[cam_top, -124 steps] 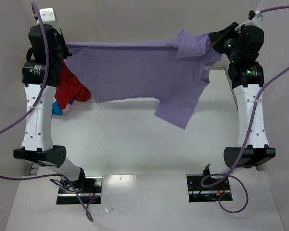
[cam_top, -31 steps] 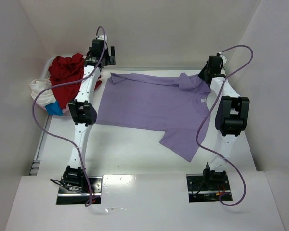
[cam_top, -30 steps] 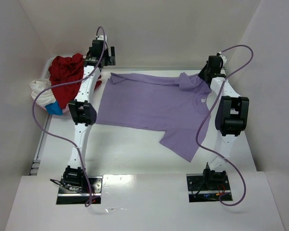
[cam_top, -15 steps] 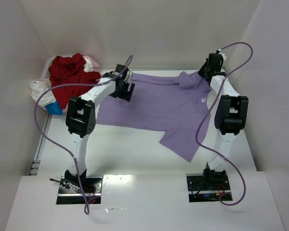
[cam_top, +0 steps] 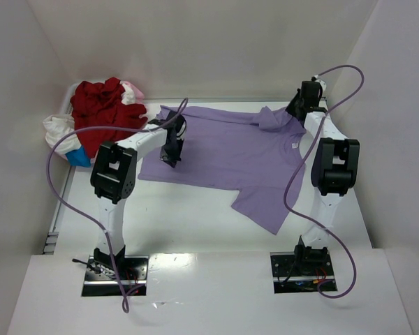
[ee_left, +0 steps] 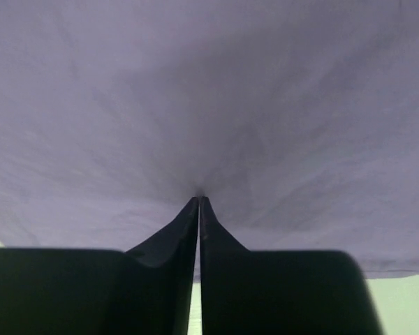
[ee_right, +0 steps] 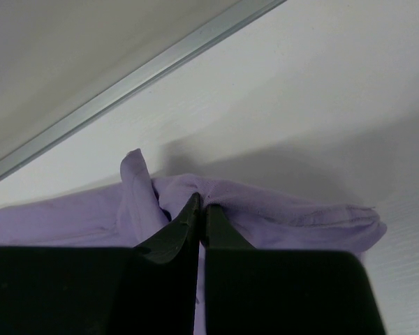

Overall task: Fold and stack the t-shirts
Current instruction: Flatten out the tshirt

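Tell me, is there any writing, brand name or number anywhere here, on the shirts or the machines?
None can be read.
The small white tag near the right edge of the lavender t-shirt is too small to make out.
No lettering shows on the red t-shirt or the robot arms.

lavender t-shirt (cam_top: 223,150): soft matt cloth, fine creases. red t-shirt (cam_top: 101,112), far-left corner: same matt cloth, crumpled. bench (cam_top: 195,216): white, smooth, slight sheen. L hand (ee_left: 198,202): black matt plastic.
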{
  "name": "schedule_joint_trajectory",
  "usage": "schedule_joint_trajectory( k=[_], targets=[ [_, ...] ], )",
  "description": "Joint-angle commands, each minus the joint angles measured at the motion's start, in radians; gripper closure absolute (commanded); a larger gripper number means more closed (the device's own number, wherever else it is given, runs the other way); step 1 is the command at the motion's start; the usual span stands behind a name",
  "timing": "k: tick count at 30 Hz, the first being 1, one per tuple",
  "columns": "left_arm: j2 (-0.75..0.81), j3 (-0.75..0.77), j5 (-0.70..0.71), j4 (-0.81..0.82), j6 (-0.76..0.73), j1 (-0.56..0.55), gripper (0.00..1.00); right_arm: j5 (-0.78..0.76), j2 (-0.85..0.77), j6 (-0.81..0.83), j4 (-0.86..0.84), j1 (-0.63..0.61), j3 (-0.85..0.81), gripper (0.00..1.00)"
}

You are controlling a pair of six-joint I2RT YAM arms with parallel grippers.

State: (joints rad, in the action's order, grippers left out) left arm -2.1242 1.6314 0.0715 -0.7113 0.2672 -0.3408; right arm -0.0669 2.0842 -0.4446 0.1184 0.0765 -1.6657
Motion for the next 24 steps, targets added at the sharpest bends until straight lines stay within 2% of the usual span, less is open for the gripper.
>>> schedule_joint_trajectory(
  k=[1, 9, 16, 19, 24],
  targets=[
    [0.047, -0.033, -0.015, -0.03, 0.038, -0.037, 0.98, -0.005, -0.064, 0.02, -0.068, 0.006, 0.012, 0.98],
    [0.138, -0.22, -0.015, -0.03, 0.13, -0.076, 1.0, -0.005, -0.085, 0.02, -0.068, 0.006, 0.03, 0.98],
    [0.237, -0.402, -0.091, -0.06, 0.231, -0.147, 1.0, -0.005, -0.118, 0.02, -0.068, 0.006, 0.06, 0.98],
    [0.305, -0.47, -0.105, -0.071, 0.279, -0.176, 1.0, -0.014, -0.156, 0.011, -0.079, 0.006, 0.115, 0.98],
    [0.326, -0.559, -0.116, -0.071, 0.314, -0.211, 1.0, -0.024, -0.223, 0.01, -0.091, 0.006, 0.201, 0.98]
  ],
)
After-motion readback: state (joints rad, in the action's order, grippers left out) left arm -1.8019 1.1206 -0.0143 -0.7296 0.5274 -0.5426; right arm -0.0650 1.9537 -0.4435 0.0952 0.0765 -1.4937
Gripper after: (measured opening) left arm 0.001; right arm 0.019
